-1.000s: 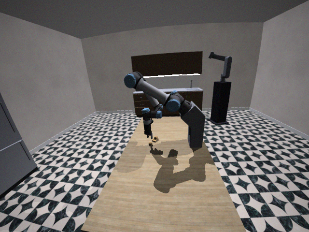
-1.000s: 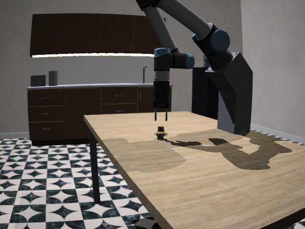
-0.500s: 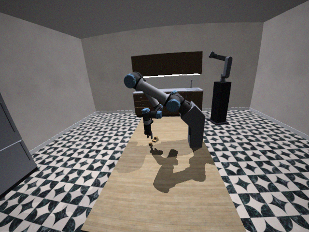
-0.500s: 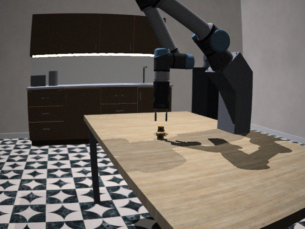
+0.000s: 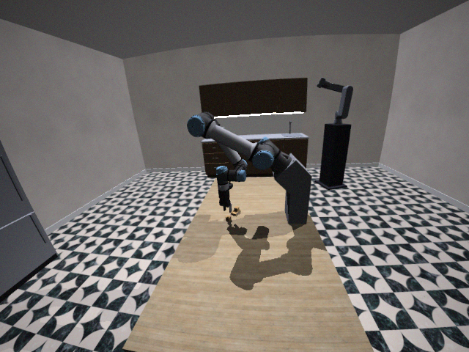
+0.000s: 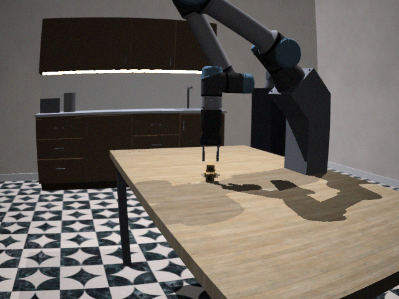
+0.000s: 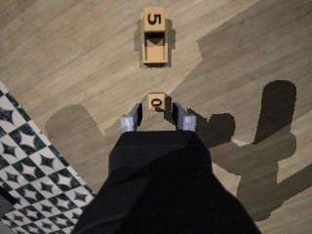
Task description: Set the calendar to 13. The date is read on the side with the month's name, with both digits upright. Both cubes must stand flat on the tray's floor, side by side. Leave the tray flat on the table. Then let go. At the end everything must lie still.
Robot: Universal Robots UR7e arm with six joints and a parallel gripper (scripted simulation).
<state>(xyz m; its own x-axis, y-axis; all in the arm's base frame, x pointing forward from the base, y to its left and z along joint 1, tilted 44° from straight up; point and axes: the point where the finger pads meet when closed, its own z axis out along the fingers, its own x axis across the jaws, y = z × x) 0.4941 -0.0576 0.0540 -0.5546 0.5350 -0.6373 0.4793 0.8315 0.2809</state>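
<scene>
In the wrist view a small wooden tray [image 7: 155, 45] lies on the table. One cube [image 7: 154, 19] stands in its far end with a 5 on top, and the near half of the tray is empty. A second cube [image 7: 156, 102], with a 0 on top, lies loose on the table a short way from the tray. My gripper [image 7: 157, 109] hangs straight above this loose cube, open and empty, with a finger on either side of it and well clear of it in height. The exterior view shows the gripper [image 6: 210, 158] above the loose cube [image 6: 209, 177], with the tray's cube [image 6: 209, 167] behind it.
The arm's grey pedestal [image 6: 306, 125] stands on the table to the right. The table's left edge [image 6: 135, 183] is some way from the cubes. The tray [image 5: 236, 211] and the loose cube [image 5: 229, 218] sit near the middle of the long table.
</scene>
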